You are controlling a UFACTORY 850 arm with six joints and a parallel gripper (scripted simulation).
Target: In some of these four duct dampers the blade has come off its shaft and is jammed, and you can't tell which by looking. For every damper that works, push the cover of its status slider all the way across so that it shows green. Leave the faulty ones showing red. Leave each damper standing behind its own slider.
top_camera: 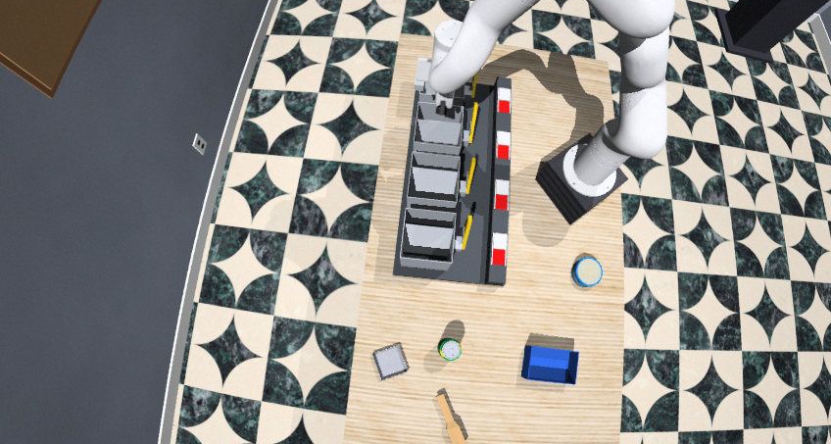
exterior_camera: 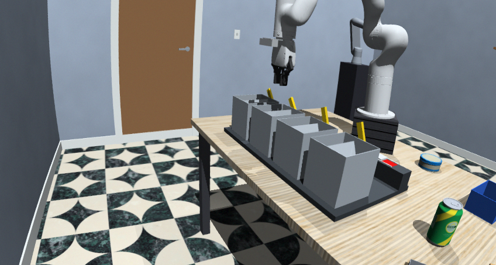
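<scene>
Four grey duct dampers stand in a row on a dark base [top_camera: 443, 273] [exterior_camera: 280, 176]: the far one [exterior_camera: 243, 114], the second [top_camera: 438, 127] [exterior_camera: 265, 128], the third [top_camera: 434, 177] [exterior_camera: 295, 142] and the nearest [top_camera: 428, 235] [exterior_camera: 337, 172]. A yellow lever [top_camera: 466, 229] [exterior_camera: 361, 131] sticks up beside each. The slider strip runs along the robot's side. All the sliders [top_camera: 504, 106] [top_camera: 502, 151] [top_camera: 501, 202] [top_camera: 498, 257] show red below white covers; the nearest slider also shows in the exterior view [exterior_camera: 389, 163]. My gripper [top_camera: 446, 110] [exterior_camera: 281, 81] hangs well above the far end of the row, partly open and empty.
The robot's base [top_camera: 583, 177] [exterior_camera: 375, 123] stands beside the strip. A blue-rimmed tin [top_camera: 586, 271] [exterior_camera: 429, 162], a green can [top_camera: 449, 349] [exterior_camera: 445, 222], a blue bin [top_camera: 549, 364] [exterior_camera: 484, 199], a grey square block [top_camera: 390, 360] and a wooden piece [top_camera: 450, 419] lie toward the near end of the table.
</scene>
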